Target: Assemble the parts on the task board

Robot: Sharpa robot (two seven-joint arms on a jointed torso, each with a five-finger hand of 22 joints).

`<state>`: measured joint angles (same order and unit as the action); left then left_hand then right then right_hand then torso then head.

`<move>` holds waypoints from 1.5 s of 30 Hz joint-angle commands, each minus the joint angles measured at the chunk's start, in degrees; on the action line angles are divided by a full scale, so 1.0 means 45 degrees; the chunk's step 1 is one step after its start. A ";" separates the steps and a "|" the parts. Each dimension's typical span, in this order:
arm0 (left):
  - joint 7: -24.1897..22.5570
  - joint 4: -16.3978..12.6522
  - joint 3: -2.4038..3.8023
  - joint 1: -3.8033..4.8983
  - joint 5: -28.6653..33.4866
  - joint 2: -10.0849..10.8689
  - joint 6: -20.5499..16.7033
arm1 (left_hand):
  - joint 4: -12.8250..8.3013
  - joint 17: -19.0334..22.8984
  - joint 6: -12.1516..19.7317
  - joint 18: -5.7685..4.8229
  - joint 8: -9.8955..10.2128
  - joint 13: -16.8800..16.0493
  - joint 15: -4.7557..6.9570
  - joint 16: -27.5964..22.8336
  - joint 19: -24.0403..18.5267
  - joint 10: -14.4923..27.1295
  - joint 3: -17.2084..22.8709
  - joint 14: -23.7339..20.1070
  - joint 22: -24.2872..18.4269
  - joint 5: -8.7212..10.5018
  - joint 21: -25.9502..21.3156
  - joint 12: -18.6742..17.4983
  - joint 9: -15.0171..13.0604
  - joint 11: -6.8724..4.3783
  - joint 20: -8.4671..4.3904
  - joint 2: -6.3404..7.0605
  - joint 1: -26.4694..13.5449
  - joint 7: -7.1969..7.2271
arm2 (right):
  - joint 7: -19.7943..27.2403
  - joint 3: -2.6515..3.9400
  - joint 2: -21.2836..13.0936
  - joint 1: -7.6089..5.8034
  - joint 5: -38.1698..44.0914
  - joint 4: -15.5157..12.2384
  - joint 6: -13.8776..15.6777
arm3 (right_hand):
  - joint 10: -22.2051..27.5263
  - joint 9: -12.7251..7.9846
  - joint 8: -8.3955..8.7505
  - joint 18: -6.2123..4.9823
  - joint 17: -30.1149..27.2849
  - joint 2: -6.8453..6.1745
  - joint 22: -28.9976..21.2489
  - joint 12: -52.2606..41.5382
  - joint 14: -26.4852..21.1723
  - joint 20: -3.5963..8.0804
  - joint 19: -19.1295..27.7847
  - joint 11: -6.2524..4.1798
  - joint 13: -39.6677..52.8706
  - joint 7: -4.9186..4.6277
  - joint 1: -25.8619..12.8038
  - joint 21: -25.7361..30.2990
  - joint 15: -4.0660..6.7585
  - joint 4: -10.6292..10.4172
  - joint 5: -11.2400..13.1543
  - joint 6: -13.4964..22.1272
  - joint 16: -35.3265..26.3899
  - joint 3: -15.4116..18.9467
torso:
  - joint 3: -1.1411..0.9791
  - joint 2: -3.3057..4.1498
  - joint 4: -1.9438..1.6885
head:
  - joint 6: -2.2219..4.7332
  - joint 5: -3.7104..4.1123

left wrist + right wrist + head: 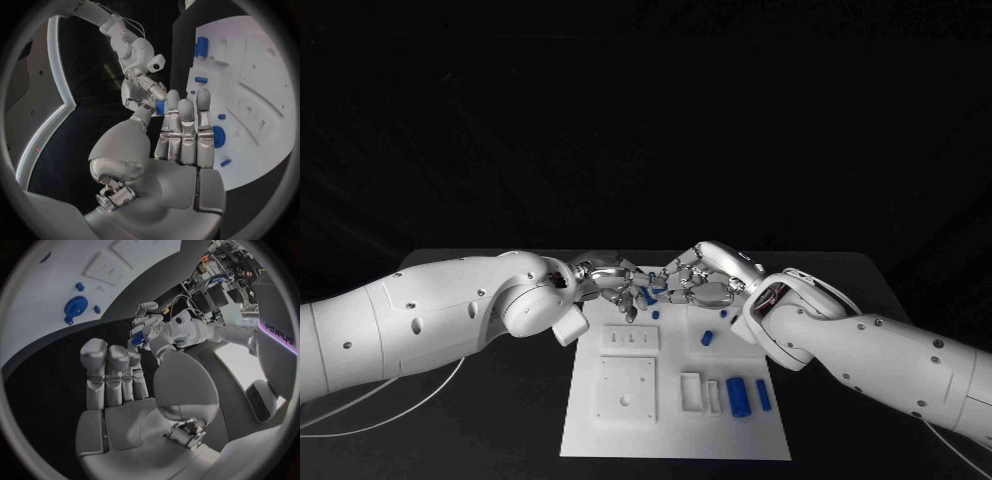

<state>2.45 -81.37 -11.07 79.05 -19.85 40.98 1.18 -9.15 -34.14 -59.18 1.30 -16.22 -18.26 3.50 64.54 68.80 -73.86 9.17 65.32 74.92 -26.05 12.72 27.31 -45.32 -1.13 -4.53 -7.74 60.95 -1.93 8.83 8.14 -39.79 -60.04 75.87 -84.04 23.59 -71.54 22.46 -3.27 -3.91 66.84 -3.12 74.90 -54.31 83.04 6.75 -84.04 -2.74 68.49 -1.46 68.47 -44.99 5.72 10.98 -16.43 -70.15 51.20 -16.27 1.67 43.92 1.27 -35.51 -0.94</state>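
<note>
Both hands meet in the air above the far part of the white task board (pixel 675 420). My left hand (pixel 607 279) and my right hand (pixel 701 280) face each other fingertip to fingertip. A small blue part (pixel 651 297) sits between them. In the left wrist view this blue part (pixel 160 107) lies by my left thumb tip, and the right hand (pixel 142 82) pinches it from the other side. In the right wrist view the blue part (pixel 139 340) sits at the left hand's (pixel 150 327) fingertips, just off my right thumb.
On the board lie a short blue cylinder (pixel 708 338), two longer blue pieces (pixel 736 397) at the near right, and white inset blocks (pixel 627 388). A round blue wheel (pixel 75 305) stands near the board's far edge. Black table surrounds the board.
</note>
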 commanded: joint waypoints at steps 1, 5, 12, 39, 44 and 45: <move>-0.0435 -0.0030 0.0025 0.0011 0.0500 -0.0053 -0.0173 | -0.0371 -0.0057 -0.0372 -0.0131 0.0218 0.0079 0.0132 0.0078 0.0035 -0.0314 0.0428 0.0087 0.0273 -0.0271 0.0211 -0.0267 -0.0701 -0.0038 -0.0151 -0.0179 -0.0210 0.0207 | 0.0022 -0.0008 0.0016 0.0017 0.0028 0.0006 -0.0259 | 0.0038 0.1349 -0.0081 0.0203 0.0000 0.0185 0.1333 0.0083 -0.0016 0.0043 -0.0229 -0.0001 -0.0015 0.0109 0.0063 0.0116 0.0020 0.0011 -0.0039 -0.0035 -0.0099 0.0084 | 0.0000 -0.0001 -0.0002 | -0.0015 0.0009; -0.0439 -0.0047 0.0024 0.0011 0.0736 -0.0064 -0.0257 | -0.0759 -0.0116 -0.0722 -0.0136 0.0439 0.0079 0.0191 0.0125 0.0039 -0.0643 0.0708 0.0225 0.0277 -0.0939 0.0450 -0.0448 -0.1253 -0.0121 -0.0219 -0.0058 -0.0345 0.0269 | -0.0025 -0.0008 0.0011 0.0017 0.0034 0.0010 -0.0243 | 0.0101 0.1315 -0.0065 0.0201 -0.0025 0.0182 0.1320 0.0154 -0.0042 0.0036 -0.0213 0.0020 -0.0053 0.0072 0.0036 0.0180 0.0007 0.0003 0.0001 0.0045 -0.0147 0.0118 | -0.0004 0.0000 -0.0002 | -0.0039 0.0016; -0.0544 -0.0144 0.0022 0.0011 0.0752 -0.0078 -0.0639 | -0.1123 -0.0282 -0.1337 -0.0146 0.0681 -0.0050 0.0341 0.0377 0.0196 -0.1179 0.0858 0.0562 0.0315 -0.1830 0.0911 -0.0448 -0.1693 -0.0276 -0.0356 0.0150 -0.0524 0.0421 | -0.0170 -0.0008 -0.0012 0.0015 0.0013 0.0050 -0.0102 | 0.1019 0.0336 -0.0065 0.0050 -0.0360 -0.0042 0.1047 0.1196 -0.0467 -0.0206 0.0051 0.0466 -0.0695 -0.0634 -0.0256 0.1464 -0.0313 -0.0368 0.1097 0.1805 -0.0777 0.0665 | -0.0003 -0.0002 0.0004 | -0.0082 0.0034; 0.1868 0.0066 -0.0044 -0.0410 -0.4600 -0.0179 -0.1935 | -0.1431 -0.0290 -0.2451 0.0029 0.2703 -0.1583 0.0555 0.1264 -0.0178 -0.1407 0.1199 0.1079 0.0264 -0.2455 0.3651 -0.0095 -0.3726 -0.0564 -0.0560 0.0371 -0.0637 0.0565 | 0.1287 0.0605 -0.1435 0.0121 -0.2793 0.0609 0.1420 | 0.2683 -0.2067 -0.0078 -0.0438 -0.2122 -0.0158 0.0069 0.1014 -0.1688 -0.0750 0.0362 0.0924 -0.4046 -0.1135 0.0873 0.7197 -0.0768 -0.1467 -0.0593 0.2977 -0.1661 0.4187 | -0.0317 -0.0319 0.0033 | -0.0416 -0.0366; 0.2998 0.0086 -0.0373 -0.0470 -0.5286 -0.0413 -0.2308 | -0.1455 -0.0274 -0.2557 0.0024 0.2715 -0.1634 0.0617 0.1372 -0.0085 -0.1562 0.1212 0.1292 0.0267 -0.2487 0.3834 -0.0097 -0.3600 -0.0627 -0.0622 0.0426 -0.0615 0.0595 | 0.1300 0.1148 -0.1288 0.0116 -0.3480 0.1098 0.1425 | 0.2675 -0.2074 -0.0074 -0.0426 -0.2152 -0.0006 0.0146 0.0985 -0.1691 -0.0737 0.0322 0.0905 -0.4128 -0.1124 0.0806 0.7273 -0.0756 -0.1350 -0.0769 0.2916 -0.1634 0.4161 | -0.0396 -0.0473 0.0045 | -0.0612 -0.0449; 0.3276 0.0083 -0.0424 -0.0484 -0.5456 -0.0476 -0.2454 | -0.1462 -0.0274 -0.2565 0.0024 0.2714 -0.1651 0.0629 0.1397 -0.0070 -0.1598 0.1220 0.1332 0.0267 -0.2512 0.3879 -0.0094 -0.3577 -0.0642 -0.0636 0.0433 -0.0611 0.0599 | 0.1293 0.1255 -0.1227 0.0103 -0.3619 0.1235 0.1425 | 0.2675 -0.2074 -0.0074 -0.0426 -0.2152 -0.0006 0.0146 0.0985 -0.1691 -0.0737 0.0322 0.0905 -0.4128 -0.1124 0.0806 0.7273 -0.0756 -0.1350 -0.0769 0.2916 -0.1634 0.4161 | -0.0412 -0.0519 0.0041 | -0.0662 -0.0455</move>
<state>11.36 -80.89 -12.94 76.90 -39.56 39.24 -7.53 -11.34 -35.43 -65.83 1.29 -4.15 -25.66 6.37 70.56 68.40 -80.86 9.92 70.89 74.92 -36.99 29.97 26.73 -61.45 -3.84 -7.19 -5.65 57.67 -3.69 13.27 13.62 -45.63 -59.53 64.01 -79.03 29.53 -59.89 13.08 -3.77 -5.29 57.21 -3.84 74.95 -49.68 75.79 3.36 -82.09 1.33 49.95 -6.64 72.02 -12.63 2.21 4.59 -19.65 -56.63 43.61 2.42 0.14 42.22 1.42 -37.95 -2.80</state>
